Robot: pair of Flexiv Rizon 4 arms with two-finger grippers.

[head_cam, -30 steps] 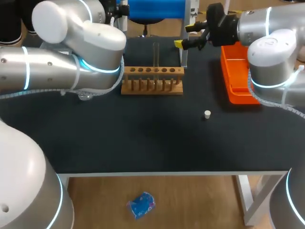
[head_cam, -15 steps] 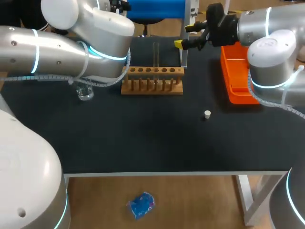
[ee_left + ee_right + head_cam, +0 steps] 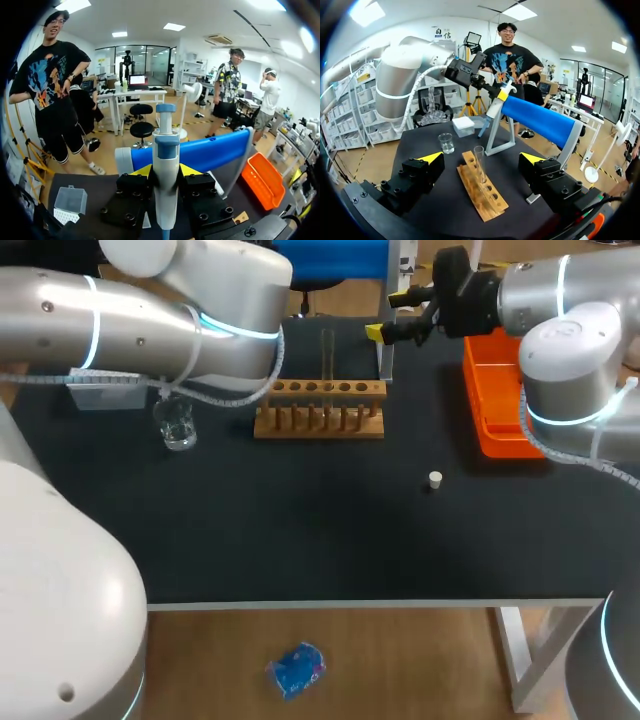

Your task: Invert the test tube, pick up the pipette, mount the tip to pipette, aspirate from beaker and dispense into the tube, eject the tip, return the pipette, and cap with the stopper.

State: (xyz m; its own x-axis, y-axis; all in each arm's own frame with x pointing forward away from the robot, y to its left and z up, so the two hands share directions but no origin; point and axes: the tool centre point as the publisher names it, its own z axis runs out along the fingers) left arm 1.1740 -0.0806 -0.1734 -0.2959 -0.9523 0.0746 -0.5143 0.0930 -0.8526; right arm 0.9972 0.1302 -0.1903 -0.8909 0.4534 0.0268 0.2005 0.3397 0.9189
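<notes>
Left arm [image 3: 150, 320] has swung up and back, uncovering the ribbed plastic tip box [image 3: 100, 393] and the glass beaker [image 3: 178, 426] | left gripper [image 3: 165, 172] clamped on the pipette [image 3: 165, 145], smooth white-and-blue barrel upright, nose down beside the blue stand | glass test tube [image 3: 327, 352] upright in the wooden rack [image 3: 320, 410] | right gripper [image 3: 482, 158] wide open, empty | small white stopper [image 3: 435, 479] well apart.

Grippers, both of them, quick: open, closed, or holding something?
Left gripper: closed on the pipette.
Right gripper: open, holding nothing.
</notes>
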